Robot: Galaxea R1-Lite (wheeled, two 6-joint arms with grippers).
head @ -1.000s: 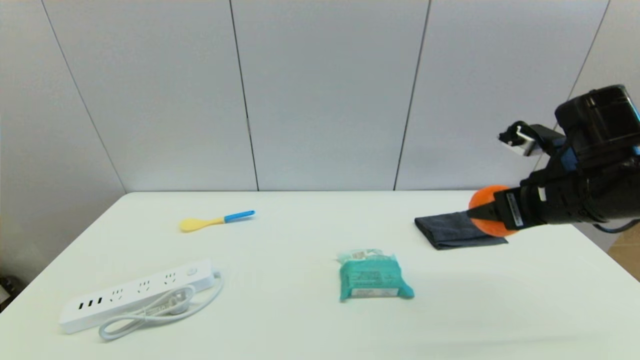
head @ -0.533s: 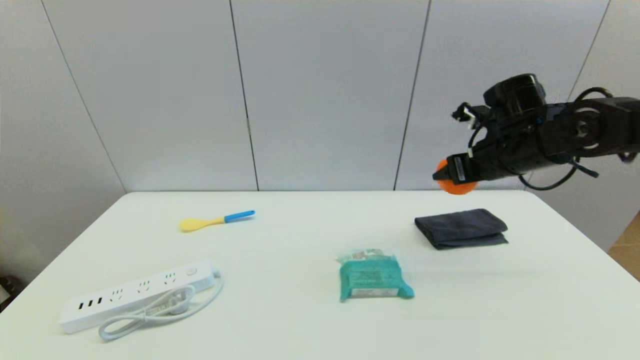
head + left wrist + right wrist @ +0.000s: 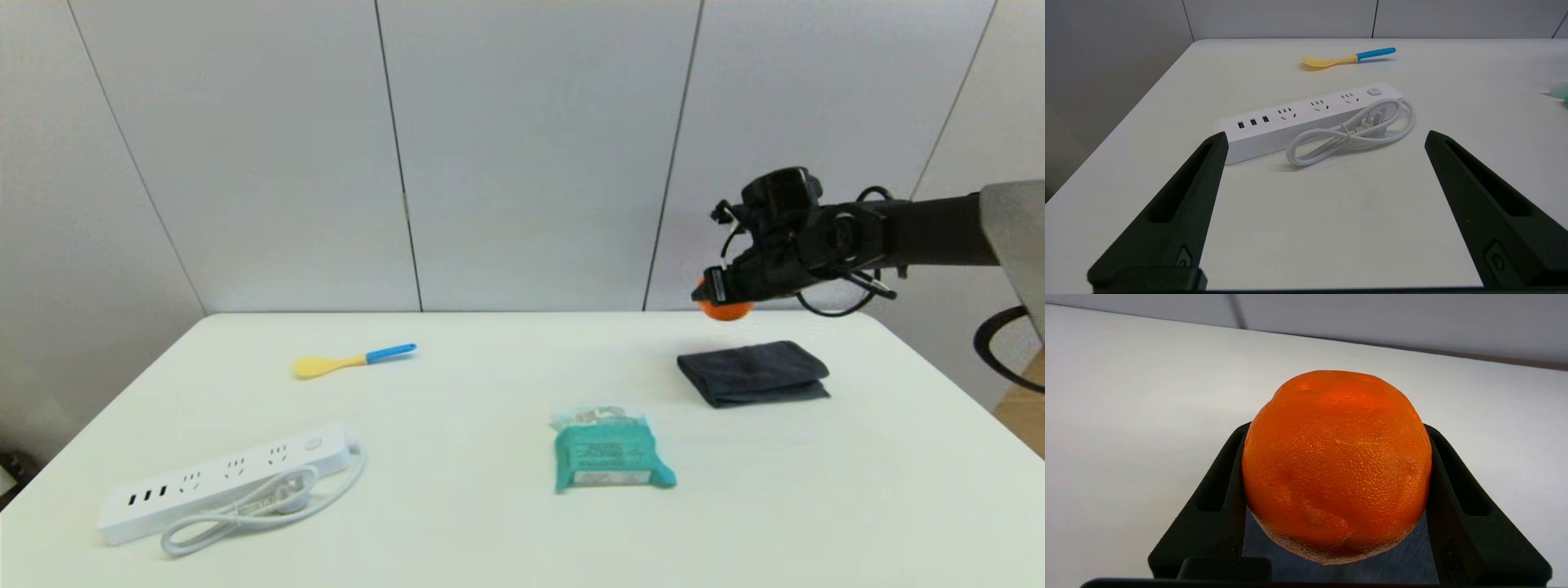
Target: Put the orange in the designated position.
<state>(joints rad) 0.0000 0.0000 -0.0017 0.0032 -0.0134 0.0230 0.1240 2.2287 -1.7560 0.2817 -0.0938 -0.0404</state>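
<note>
on the white counter [image 3: 490, 531] lie four loose things, one of each, with grey wall panels [image 3: 531, 147] standing behind its far edge and a strip of brown floor at the robot's far right. largest is the white power strip [image 3: 220, 480] near the front left, its looped white cable [image 3: 261, 506] lying just beside it on the near side; the left wrist view shows three usb slots and three sockets on it. next is the folded dark cloth [image 3: 753, 372] at the far right, then the teal packet [image 3: 608, 451] near the middle, then the spoon [image 3: 353, 359] at the far left, yellow bowl and blue handle, its long axis running across the counter.

one orange [image 3: 723, 309] is in view, held in the air above the far right of the counter, over the far edge of the cloth and apart from it. the right gripper [image 3: 718, 296] reaches in from the right on its black arm, fingers [image 3: 1216, 498] clenched on the orange from both sides. in the right wrist view the fruit looks roundish, a little wider than tall, its widest span running from finger to finger, dimpled skin glossy; dark cloth shows beneath it.

left gripper [image 3: 1325, 134] hangs over the front left of the counter, near the power strip, fingers spread wide and grasping nothing.
</note>
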